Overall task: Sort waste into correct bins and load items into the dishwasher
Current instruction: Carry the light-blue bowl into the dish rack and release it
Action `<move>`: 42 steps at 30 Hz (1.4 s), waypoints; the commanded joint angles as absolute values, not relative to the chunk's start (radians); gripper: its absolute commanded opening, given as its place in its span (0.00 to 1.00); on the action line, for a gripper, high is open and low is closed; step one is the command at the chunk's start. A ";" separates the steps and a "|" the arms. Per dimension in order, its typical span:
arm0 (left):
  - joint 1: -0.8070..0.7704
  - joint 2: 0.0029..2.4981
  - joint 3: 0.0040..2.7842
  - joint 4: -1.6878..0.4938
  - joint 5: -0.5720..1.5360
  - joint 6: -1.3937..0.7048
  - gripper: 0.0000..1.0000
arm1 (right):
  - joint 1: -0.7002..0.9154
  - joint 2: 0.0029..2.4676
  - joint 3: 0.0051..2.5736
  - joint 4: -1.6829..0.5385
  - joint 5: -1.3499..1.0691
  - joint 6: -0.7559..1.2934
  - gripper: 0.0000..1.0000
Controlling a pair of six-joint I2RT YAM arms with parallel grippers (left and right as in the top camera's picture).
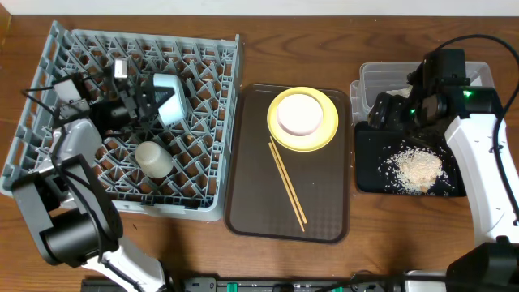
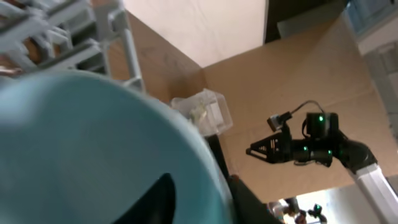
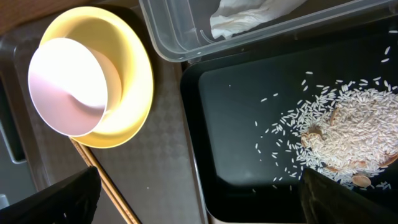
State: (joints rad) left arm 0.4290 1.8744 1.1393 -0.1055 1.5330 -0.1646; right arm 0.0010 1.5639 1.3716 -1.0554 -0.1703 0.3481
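My left gripper (image 1: 144,104) is opening at the rim of the light-blue bowl (image 1: 170,97), which rests tilted in the grey dish rack (image 1: 203,174). The bowl (image 2: 93,149) fills the left wrist view. A small white cup (image 1: 152,159) lies in the rack. The white bowl (image 1: 298,113) sits on the yellow plate (image 1: 323,134), with the chopsticks (image 1: 288,185) beside it. My right gripper (image 3: 202,199) is open and empty above the black tray's (image 3: 249,124) left edge. Rice scraps (image 3: 348,130) lie in that tray. A white napkin (image 3: 249,18) lies in the clear tub (image 3: 180,43). The wrapper is not in view.
The plate, white bowl and chopsticks rest on a brown serving tray (image 1: 251,203) between the rack and the bins. The clear tub (image 1: 375,81) stands behind the black tray (image 1: 369,174) at the right. Bare wooden table lies along the front edge.
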 commanded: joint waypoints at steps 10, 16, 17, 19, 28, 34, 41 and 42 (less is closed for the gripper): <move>0.624 1.884 1.154 -0.154 1.308 -0.171 0.85 | -0.004 1.556 1.374 -1.066 -0.168 0.339 0.99; 0.658 1.874 1.155 -0.154 1.308 -0.204 0.85 | -0.004 1.556 1.374 -1.066 -0.169 0.336 0.99; 0.658 1.866 1.155 -0.151 1.308 -0.210 0.85 | -0.004 1.556 1.374 -1.065 -0.168 0.336 0.99; 0.656 1.836 1.155 -0.147 1.308 -0.216 0.85 | -0.004 1.556 1.374 -1.063 -0.168 0.335 0.99; 0.522 1.520 1.155 -0.212 1.114 -0.234 0.49 | -0.004 1.556 1.374 -1.063 -0.161 0.332 0.99; 0.269 1.436 1.154 -0.292 0.918 -0.191 0.31 | -0.002 1.556 1.374 -1.064 -0.161 0.319 0.99; 0.062 1.497 1.149 -0.344 0.463 -0.124 0.31 | -0.002 1.556 1.374 -1.069 -0.162 0.318 0.99; 0.053 1.504 1.149 -0.345 0.409 -0.124 0.31 | -0.002 1.556 1.374 -1.072 -0.162 0.317 0.99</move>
State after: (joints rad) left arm 0.0856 1.4750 1.1488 -0.3401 0.7097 -0.1677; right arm 0.0010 1.5639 1.3716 -1.0664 -0.1638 0.3321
